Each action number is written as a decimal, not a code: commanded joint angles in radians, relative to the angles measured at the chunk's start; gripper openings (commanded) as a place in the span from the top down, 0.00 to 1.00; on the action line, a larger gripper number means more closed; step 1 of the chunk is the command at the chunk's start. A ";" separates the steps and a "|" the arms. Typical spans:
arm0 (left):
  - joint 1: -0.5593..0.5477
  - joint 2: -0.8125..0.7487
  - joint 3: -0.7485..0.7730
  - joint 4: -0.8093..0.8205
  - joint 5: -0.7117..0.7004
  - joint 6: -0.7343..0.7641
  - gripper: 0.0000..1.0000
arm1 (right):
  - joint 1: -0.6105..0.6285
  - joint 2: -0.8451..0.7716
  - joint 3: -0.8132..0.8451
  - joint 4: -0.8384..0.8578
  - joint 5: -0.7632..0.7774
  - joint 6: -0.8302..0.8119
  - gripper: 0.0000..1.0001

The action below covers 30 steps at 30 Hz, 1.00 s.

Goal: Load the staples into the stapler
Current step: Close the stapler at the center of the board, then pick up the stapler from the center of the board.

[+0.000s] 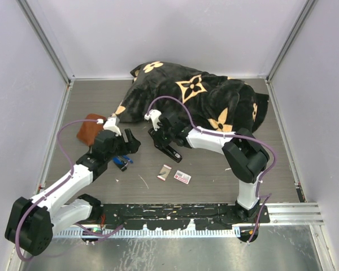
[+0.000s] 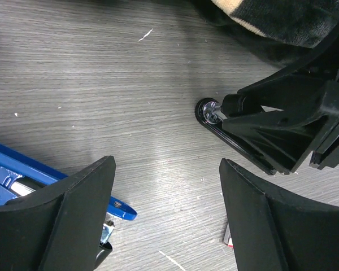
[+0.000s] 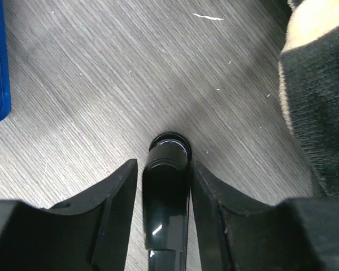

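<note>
A black stapler (image 1: pixel 169 149) lies on the wood-grain table, and my right gripper (image 1: pixel 159 134) is partly open around it. In the right wrist view both fingers straddle the stapler's body (image 3: pixel 165 197), its round end pointing away from my right gripper (image 3: pixel 164 169). The staples (image 1: pixel 183 176), a small white box with a red-pink label, lie flat in front of it, the greyish inner piece (image 1: pixel 164 172) beside them. My left gripper (image 1: pixel 126 145) (image 2: pixel 166 192) hangs open over bare table. A blue stapler (image 1: pixel 122 162) (image 2: pixel 22 178) lies by its left finger. A corner of the staples (image 2: pixel 227 237) peeks past its right finger.
A black blanket with tan flower patterns (image 1: pixel 198 96) is heaped at the back of the table, close behind my right gripper. A reddish-brown cushion-like object (image 1: pixel 90 127) sits at the left behind my left arm. Pale walls enclose the table on three sides.
</note>
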<state>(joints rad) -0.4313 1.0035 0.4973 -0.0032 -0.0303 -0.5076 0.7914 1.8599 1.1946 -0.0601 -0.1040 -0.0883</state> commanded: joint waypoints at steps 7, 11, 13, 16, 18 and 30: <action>0.006 -0.056 0.007 -0.039 0.008 -0.042 0.21 | 0.014 -0.053 0.016 0.005 0.007 -0.016 0.27; 0.008 -0.058 0.013 -0.043 0.023 -0.057 0.19 | 0.015 -0.056 -0.020 0.000 0.030 -0.017 0.25; 0.008 -0.063 0.014 -0.044 0.033 -0.065 0.19 | 0.014 -0.045 -0.027 -0.005 0.038 -0.014 0.27; 0.009 -0.070 0.019 -0.055 0.038 -0.069 0.18 | 0.014 -0.033 -0.037 -0.003 0.043 -0.007 0.29; 0.011 -0.077 0.020 -0.060 0.039 -0.072 0.18 | 0.015 -0.022 -0.038 -0.007 0.051 -0.008 0.29; 0.020 -0.067 0.023 -0.056 0.067 -0.089 0.18 | 0.017 -0.012 -0.073 -0.006 0.071 -0.013 0.44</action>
<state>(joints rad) -0.4168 0.9363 0.4973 -0.0826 0.0105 -0.5819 0.8017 1.8587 1.1233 -0.0978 -0.0544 -0.0998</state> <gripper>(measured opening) 0.820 0.589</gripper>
